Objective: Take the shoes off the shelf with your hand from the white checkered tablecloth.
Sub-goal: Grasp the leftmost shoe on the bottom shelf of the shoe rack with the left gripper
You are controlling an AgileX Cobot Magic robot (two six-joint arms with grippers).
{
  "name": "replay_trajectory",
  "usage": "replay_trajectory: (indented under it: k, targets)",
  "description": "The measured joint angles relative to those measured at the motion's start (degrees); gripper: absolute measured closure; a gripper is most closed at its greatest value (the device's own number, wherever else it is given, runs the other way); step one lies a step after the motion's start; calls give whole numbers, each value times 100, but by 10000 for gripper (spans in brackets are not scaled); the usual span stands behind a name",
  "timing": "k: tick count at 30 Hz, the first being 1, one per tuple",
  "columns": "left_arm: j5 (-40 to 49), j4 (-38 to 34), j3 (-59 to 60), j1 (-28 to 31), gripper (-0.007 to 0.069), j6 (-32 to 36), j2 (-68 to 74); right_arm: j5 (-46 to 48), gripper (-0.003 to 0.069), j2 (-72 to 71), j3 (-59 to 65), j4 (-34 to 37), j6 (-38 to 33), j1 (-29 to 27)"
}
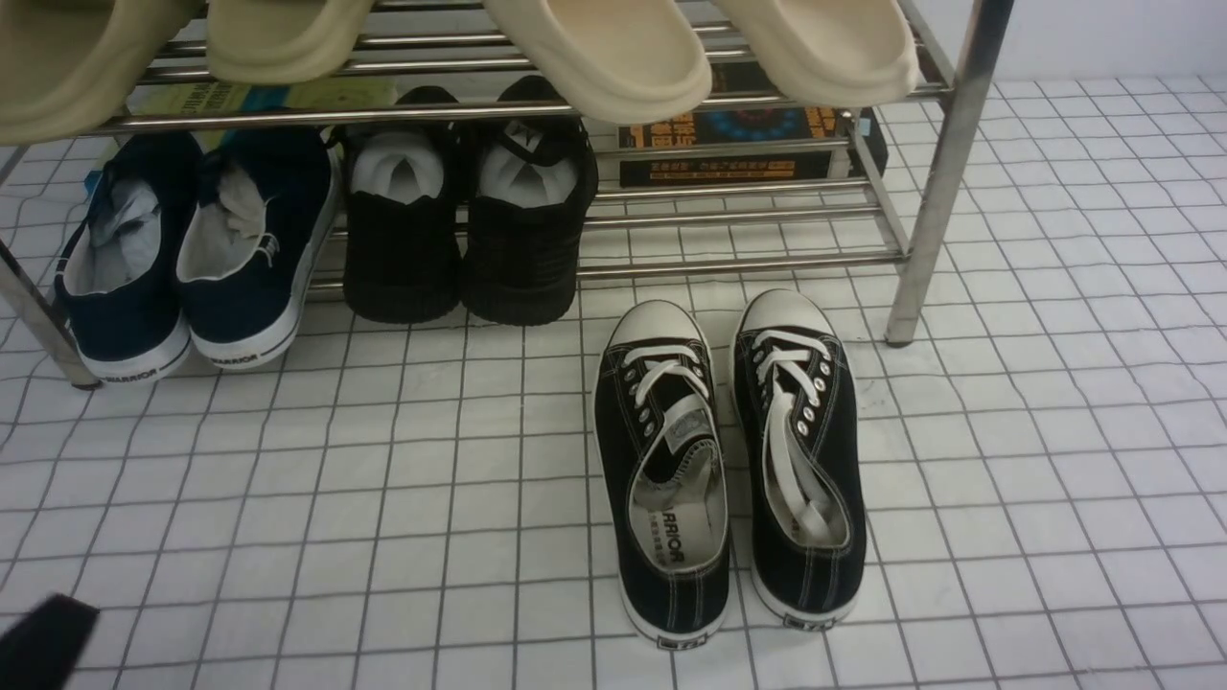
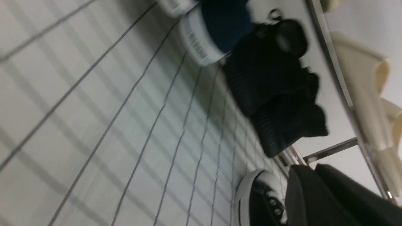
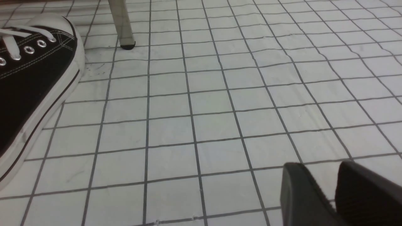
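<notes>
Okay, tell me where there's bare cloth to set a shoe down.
Bare cloth: in front of the navy slip-ons, left of the lace-up sneakers; also right of those sneakers. Crowded: the rack's lower tier at its left, slip-ons beside black knit shoes.

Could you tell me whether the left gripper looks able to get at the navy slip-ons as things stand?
Probably yes: the navy slip-ons have their heels jutting past the rack's front, and nothing appears to stand between them and the left gripper.
</notes>
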Motion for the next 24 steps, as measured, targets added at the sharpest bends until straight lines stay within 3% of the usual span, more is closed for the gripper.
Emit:
replay_trajectory:
  k: [3,6,7,12,16,21,24]
  targets:
    - [310,480,-685,0,617,306,363,0,457,0,0,0,0,0]
    - [1266,1131,-1654,0,623,574,1246,0,454,0,0,0,0,0]
    - [2193,1671,-2195,0,623,730,1982,0,451,-4,0,0,0,0]
    - [4305,3016,-3044,0,622,1015,4076,0,445,-4,0,0,0,0]
    - [4191,3785,-3284,0,612,739,5218,0,442,-4,0,0,0,0]
    - [3874,3760,-3996,86,610,771,6232,0,442,-4,0,0,0,0]
    - [3902,3309,-4746,670,610,1187,6708,0,442,-4,0,0,0,0]
